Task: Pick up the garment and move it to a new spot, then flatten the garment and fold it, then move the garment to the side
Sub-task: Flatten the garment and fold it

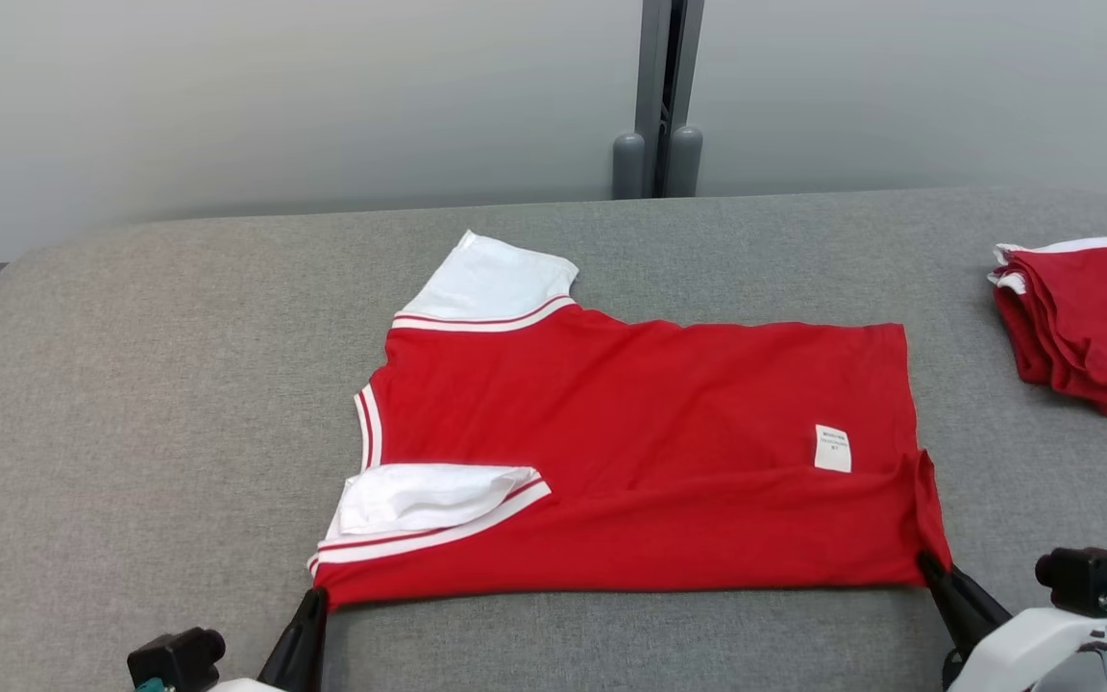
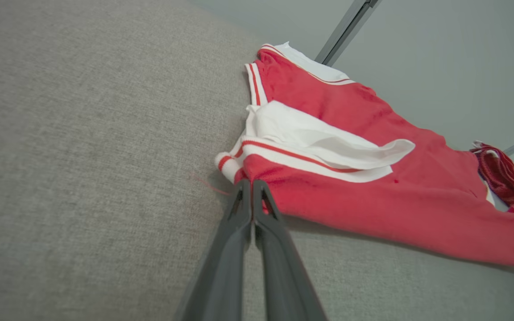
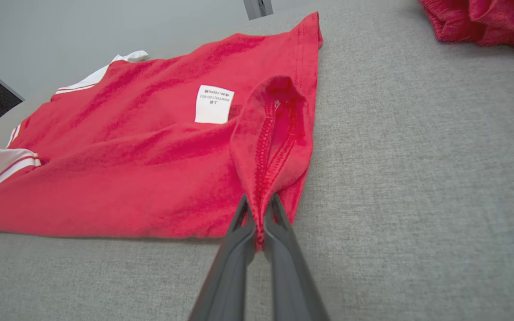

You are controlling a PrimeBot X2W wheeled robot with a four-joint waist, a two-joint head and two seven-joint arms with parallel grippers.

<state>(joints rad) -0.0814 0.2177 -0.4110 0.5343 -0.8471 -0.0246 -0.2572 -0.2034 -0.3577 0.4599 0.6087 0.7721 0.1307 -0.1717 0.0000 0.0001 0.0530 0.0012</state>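
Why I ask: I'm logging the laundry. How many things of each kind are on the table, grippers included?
red and white shirt, partly folded: 1
pile of folded red garments, number inside cannot be told: 1
grippers, left gripper and right gripper, each pinching a near corner of the shirt: 2
total: 4

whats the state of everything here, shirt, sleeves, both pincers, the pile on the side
shirt, on the table with its near side folded in, both near corners pinched
near sleeve, folded in over the body
far sleeve, laid out flat
left pincer, shut on the shirt's near shoulder corner
right pincer, shut on the near hem corner, which is puckered up
pile, folded, apart from the shirt
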